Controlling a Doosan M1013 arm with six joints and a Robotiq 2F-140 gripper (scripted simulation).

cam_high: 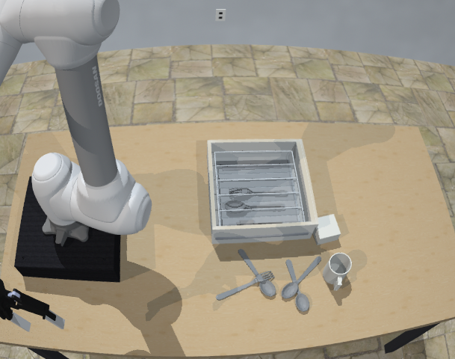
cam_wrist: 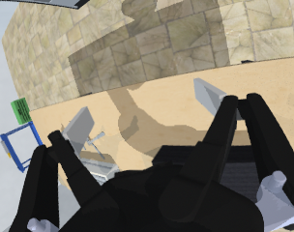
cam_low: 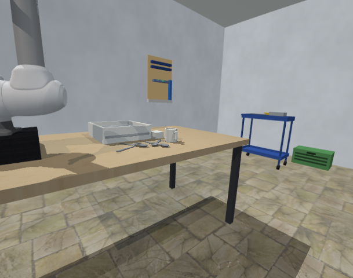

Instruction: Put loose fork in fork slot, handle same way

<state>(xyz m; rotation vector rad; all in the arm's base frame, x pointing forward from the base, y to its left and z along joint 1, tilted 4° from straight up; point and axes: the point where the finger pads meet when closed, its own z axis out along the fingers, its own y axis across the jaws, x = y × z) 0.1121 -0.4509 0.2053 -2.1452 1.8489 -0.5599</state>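
The loose fork (cam_high: 244, 285) lies on the table in front of the tray, its tines resting over a spoon (cam_high: 258, 273); it also shows in the exterior view (cam_low: 126, 147). The tray (cam_high: 260, 186) holds forks (cam_high: 254, 191) in a middle slot, tines to the left, handles to the right. My gripper (cam_high: 42, 320) is open and empty, far left near the table's front edge, well away from the fork. In the wrist view the open fingers frame the table, with the tray small at the left.
Two more spoons (cam_high: 299, 280) cross in front of the tray. A mug (cam_high: 337, 268) stands to their right, and a small white box (cam_high: 326, 227) sits at the tray's front right corner. The arm's black base (cam_high: 65, 247) is at left. A blue cart (cam_low: 268, 134) stands off the table.
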